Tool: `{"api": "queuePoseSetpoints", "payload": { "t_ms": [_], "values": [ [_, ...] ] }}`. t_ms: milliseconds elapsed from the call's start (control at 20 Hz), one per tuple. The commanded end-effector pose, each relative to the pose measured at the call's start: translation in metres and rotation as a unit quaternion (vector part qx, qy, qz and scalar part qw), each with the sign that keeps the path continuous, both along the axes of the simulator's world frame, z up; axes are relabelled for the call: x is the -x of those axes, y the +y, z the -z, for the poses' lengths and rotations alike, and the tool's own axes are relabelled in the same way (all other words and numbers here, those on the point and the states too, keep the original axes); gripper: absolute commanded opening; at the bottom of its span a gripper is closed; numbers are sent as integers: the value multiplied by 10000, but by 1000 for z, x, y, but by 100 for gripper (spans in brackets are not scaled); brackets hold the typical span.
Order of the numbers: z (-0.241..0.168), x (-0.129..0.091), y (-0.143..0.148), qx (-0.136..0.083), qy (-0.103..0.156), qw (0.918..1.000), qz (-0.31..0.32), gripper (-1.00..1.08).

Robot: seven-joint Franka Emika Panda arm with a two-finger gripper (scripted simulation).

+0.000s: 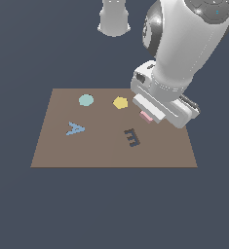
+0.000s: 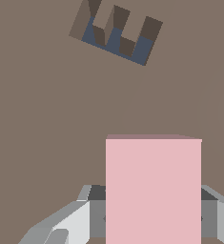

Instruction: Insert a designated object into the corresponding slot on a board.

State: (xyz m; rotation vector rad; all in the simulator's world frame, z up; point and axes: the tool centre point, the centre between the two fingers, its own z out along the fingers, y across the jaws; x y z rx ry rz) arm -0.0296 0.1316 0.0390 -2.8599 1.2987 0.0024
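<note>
From the exterior view's left, the brown board (image 1: 52, 146) lies flat on the dark counter (image 1: 18, 204), with bare margin along its near edge. A blue A shape (image 1: 75, 129) sits at nine o'clock of centre, a teal disc (image 1: 86, 100) and a yellow pentagon (image 1: 120, 102) toward twelve, and the E-shaped cut-out (image 1: 132, 137) just right of centre. At two o'clock, the pincer (image 1: 152, 116) is clamped on the pink block (image 1: 145, 116), near the board's far right edge.

Plain dark slate-blue floor (image 1: 18, 209), evenly lit
</note>
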Motion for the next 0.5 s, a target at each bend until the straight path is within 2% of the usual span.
{"api": "queuePoseSetpoints", "payload": {
  "t_ms": [0, 450],
  "values": [
    [-1, 4, 1, -1, -3, 9997, 239, -100],
    [-1, 12, 4, -2, -1, 9978, 655, -100]
  ]
}}
